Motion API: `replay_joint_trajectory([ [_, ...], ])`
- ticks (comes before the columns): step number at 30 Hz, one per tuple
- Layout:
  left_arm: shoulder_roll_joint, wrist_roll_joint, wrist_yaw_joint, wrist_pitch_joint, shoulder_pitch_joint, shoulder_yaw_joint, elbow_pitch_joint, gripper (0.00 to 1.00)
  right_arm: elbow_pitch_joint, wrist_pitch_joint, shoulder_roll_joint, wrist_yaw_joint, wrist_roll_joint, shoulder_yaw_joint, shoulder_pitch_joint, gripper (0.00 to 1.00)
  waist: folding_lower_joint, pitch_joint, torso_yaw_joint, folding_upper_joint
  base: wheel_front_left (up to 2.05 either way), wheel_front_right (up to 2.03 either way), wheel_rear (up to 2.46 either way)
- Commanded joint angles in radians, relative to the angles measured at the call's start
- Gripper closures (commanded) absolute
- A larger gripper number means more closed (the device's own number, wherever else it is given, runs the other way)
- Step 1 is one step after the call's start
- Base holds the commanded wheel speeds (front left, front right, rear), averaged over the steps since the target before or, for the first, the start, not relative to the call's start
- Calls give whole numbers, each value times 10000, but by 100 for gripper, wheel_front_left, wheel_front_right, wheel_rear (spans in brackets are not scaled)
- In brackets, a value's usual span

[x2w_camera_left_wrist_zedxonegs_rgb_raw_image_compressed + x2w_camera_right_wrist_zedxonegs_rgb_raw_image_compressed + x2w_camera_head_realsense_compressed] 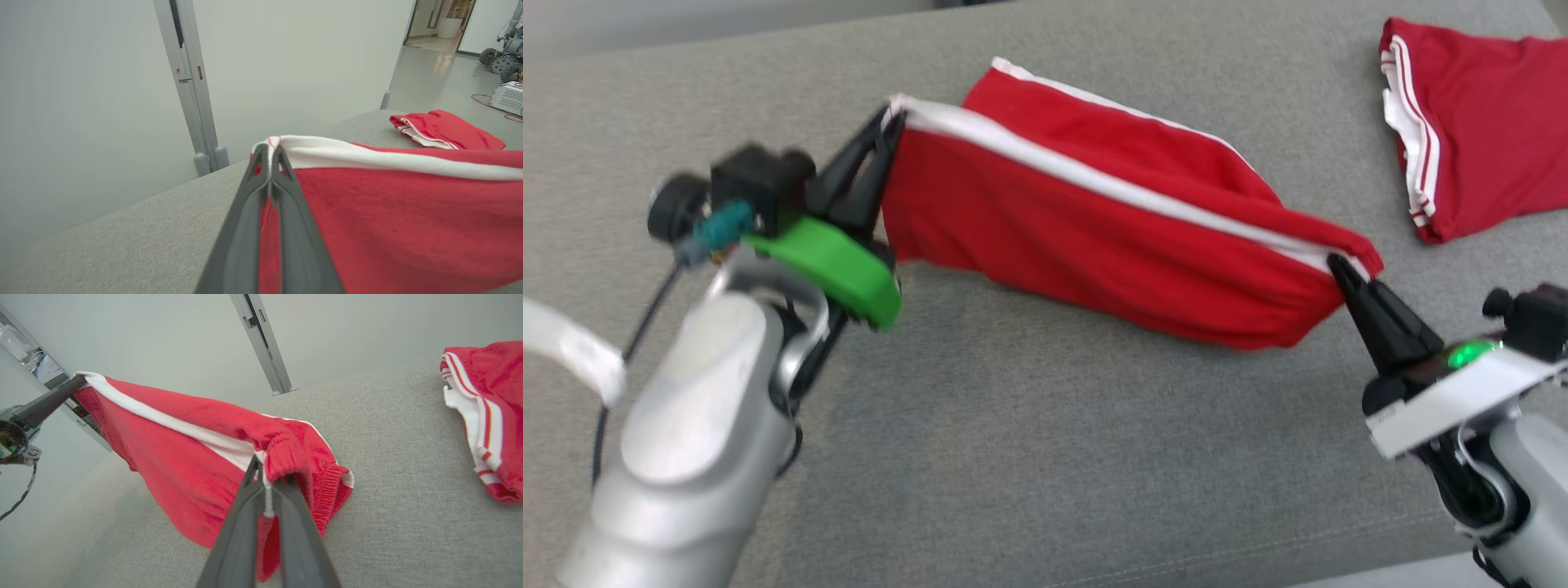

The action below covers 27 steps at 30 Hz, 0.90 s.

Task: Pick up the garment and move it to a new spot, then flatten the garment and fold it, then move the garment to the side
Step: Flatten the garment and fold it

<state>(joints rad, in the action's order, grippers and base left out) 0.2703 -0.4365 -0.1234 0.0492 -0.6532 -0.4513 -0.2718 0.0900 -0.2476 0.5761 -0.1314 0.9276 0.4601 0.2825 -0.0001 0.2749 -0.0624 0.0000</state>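
My left gripper (pixel 892 122) is pinched tight on one end of the red garment (pixel 1094 229), my right gripper (pixel 1337 268) on the other end. I see it stretched between them over the grey cushion (pixel 1013 457). Another red cloth (pixel 1478 122) lies well apart

Robotics lab by my read, wheeled robot (pixel 499 60) at two o'clock, equipment box (pixel 509 98) beside it, bare partitions (pixel 294 61)

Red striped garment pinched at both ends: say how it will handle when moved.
Probably floppy: the red garment sags between the left fingers and right fingers. Likely light, since corner pinches carry it. It should crumple, not roll.
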Motion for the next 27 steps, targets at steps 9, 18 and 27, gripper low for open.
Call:
replay_joint_trajectory([
  [9,391,-267,-50,-597,-3574,-932,-2823,100,1436,62,-1260,17,-526,31,2272,100,1,1984,-1517,0,0,0,0],
  [18,285,-439,-52,-38,-5364,-2010,-5205,100,2633,-131,-2090,17,-753,421,3565,100,1,2631,-1969,0,0,0,0],
  [27,108,-737,-53,1180,-6117,-2685,-6575,0,2127,-175,-2257,17,-1460,-237,3272,0,1,2493,-1828,0,0,0,0],
])
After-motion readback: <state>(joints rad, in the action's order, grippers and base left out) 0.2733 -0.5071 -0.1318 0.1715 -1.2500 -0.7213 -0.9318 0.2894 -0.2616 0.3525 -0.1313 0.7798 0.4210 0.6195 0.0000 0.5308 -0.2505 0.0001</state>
